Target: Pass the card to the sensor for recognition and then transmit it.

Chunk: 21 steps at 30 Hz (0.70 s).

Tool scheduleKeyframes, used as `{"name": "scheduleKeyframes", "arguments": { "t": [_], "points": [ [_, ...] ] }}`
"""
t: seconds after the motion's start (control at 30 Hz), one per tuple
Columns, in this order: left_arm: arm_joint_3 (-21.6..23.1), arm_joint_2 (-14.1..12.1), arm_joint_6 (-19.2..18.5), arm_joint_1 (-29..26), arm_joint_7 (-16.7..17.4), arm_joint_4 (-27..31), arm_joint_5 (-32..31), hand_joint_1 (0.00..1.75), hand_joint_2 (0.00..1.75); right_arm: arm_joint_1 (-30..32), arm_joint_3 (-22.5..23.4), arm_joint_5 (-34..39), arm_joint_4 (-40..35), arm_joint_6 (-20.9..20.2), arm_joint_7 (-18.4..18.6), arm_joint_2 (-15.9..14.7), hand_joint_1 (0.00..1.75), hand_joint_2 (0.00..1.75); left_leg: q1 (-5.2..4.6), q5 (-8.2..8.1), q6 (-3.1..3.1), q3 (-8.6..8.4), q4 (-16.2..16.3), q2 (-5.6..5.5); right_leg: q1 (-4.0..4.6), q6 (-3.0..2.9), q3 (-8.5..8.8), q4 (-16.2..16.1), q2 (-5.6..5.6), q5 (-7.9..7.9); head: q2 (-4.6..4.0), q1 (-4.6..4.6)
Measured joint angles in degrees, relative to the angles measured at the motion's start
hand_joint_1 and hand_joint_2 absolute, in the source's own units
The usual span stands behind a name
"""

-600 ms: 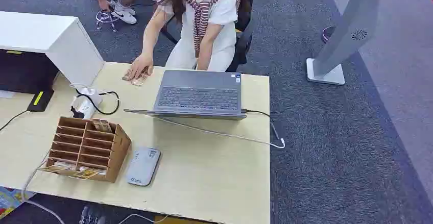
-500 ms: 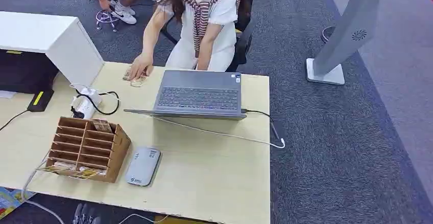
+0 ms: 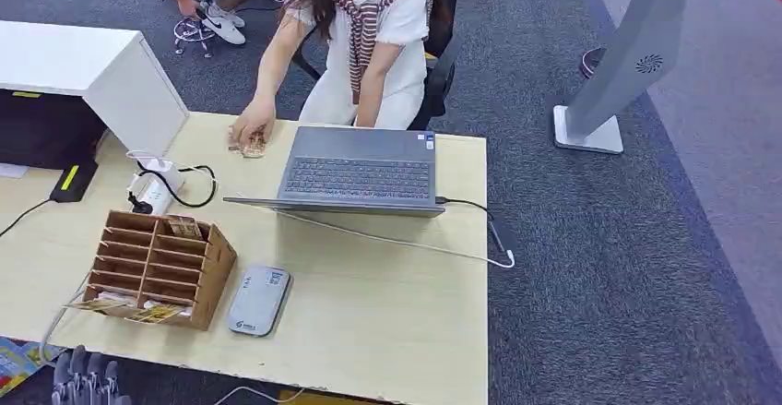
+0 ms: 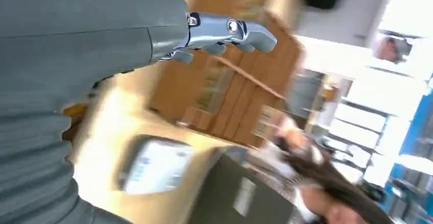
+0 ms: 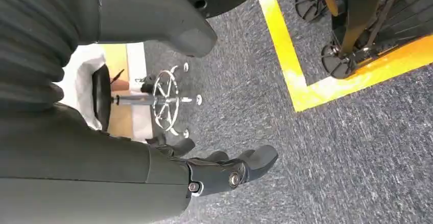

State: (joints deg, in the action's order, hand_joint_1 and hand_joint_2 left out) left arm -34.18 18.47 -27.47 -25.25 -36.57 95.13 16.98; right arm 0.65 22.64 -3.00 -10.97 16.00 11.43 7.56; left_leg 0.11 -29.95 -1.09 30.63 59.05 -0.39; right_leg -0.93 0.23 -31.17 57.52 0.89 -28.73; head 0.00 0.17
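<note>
Cardboard card rack: grey sensor just beside, laptop behind. Left hand empty, fingers apart; right hand likewise.

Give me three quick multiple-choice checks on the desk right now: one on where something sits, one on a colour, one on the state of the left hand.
1. Where does the grey card sensor lie?
A. On the laptop's keyboard
B. On the desk beside the wooden card rack, on the laptop's side of it
C. On the carpet by the white stand

2. What colour is the laptop?
A. Grey
B. Red
C. White

3. What is the left hand doing?
A. Pinching a card over the sensor
B. Resting on the laptop
C. Holding nothing, at the near edge of the desk

Answers:
1. B, the sensor lies flat next to the rack, apart from the laptop.
2. A, lid and keyboard deck are grey.
3. C, its fingers show at the desk's near edge with nothing in them.
</note>
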Motion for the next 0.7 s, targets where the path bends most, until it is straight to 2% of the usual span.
{"name": "scheduleKeyframes", "arguments": {
  "t": [0.17, 0.37, 0.53, 0.7],
  "points": [
    [-0.7, 0.4, -0.5, 0.7, -1.6, 11.5, -2.4, 0.0, 1.75, -0.1, 0.0, -1.2, 0.2, -0.6, 0.0, 0.0, 0.0, 1.75, -0.01, 0.02, -0.01, -0.04, 0.0, 0.01, 0.0, 0.0, 0.0, 0.0, 0.01, 0.01, 0.0, -0.02],
    [2.1, -0.3, 3.9, 3.4, -1.9, 21.8, -7.4, 0.0, 1.75, -0.3, -0.2, -3.2, 0.2, -1.7, 0.0, -0.1, 0.0, 1.75, -0.01, 0.03, 0.01, -0.05, 0.0, 0.01, -0.01, 0.0, 0.0, 0.0, 0.01, 0.01, 0.0, 0.0],
    [5.2, -2.9, 9.5, 6.4, -0.6, 25.0, -13.9, 0.0, 1.75, -0.4, -0.4, -4.4, 0.2, -2.6, 0.4, -0.2, 0.0, 1.75, -0.01, 0.03, 0.01, -0.06, 0.0, 0.01, 0.0, 0.0, 0.0, 0.0, 0.02, 0.01, 0.0, -0.04],
    [7.8, -5.4, 13.3, 9.2, 3.2, 25.2, -22.5, 0.0, 1.75, -0.4, -1.0, -5.3, 0.2, -3.0, 0.5, -0.3, 0.0, 1.75, 0.0, 0.03, 0.01, -0.06, 0.0, 0.01, 0.0, 0.0, -0.02, 0.0, 0.02, 0.01, 0.0, 0.0]
  ]
}}
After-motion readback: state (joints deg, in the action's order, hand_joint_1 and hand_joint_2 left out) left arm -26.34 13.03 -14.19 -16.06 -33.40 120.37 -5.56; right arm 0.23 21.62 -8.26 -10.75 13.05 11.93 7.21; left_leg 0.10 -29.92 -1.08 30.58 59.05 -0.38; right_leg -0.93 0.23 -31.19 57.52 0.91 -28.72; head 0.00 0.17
